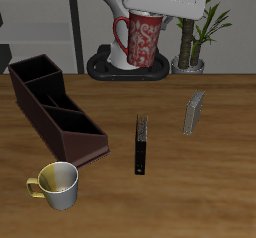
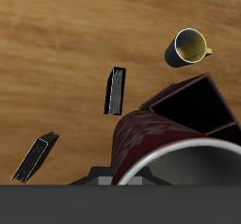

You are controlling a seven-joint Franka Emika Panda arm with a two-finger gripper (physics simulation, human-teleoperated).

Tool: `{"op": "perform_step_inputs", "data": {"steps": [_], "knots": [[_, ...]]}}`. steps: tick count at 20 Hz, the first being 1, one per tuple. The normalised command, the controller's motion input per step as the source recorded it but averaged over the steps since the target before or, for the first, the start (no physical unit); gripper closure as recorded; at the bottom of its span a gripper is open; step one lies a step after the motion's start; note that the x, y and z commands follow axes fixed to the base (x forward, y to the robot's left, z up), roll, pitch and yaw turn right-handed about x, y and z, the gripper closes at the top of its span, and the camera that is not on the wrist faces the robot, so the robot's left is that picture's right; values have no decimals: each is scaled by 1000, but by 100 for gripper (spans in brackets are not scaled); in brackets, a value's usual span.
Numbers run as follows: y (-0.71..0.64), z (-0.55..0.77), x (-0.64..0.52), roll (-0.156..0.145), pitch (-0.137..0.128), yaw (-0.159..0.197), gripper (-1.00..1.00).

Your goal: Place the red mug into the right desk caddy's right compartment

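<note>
The red mug [image 1: 140,42] hangs upright high above the table's back edge, speckled, with its handle to one side. My gripper [image 1: 150,12] comes down onto its rim and is shut on it; the fingertips are hidden by the mug. The lower right of the wrist view is taken up by the red mug [image 2: 155,148] with its white rim close up. The right desk caddy [image 1: 58,110], long and dark maroon, lies diagonally on the table well apart from the mug. The right desk caddy [image 2: 193,104] shows an open squarish end section nearest the cream mug. Which end is the right compartment I cannot tell.
A pale yellow-cream mug [image 1: 58,185] stands near the table's front edge, just past the caddy's near end. A black book [image 1: 142,144] stands mid-table and a grey one [image 1: 193,112] farther over. A potted plant [image 1: 195,32] is behind.
</note>
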Motion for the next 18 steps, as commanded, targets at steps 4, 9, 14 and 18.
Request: {"op": "perform_step_inputs", "data": {"steps": [4,9,14,18], "knots": [[-241,286,-439,-47,-53,-1,100],[-220,35,-243,-33,-5,-16,100],[-262,-36,-354,-58,-9,-5,100],[-157,77,-234,-40,-21,-8,100]]}}
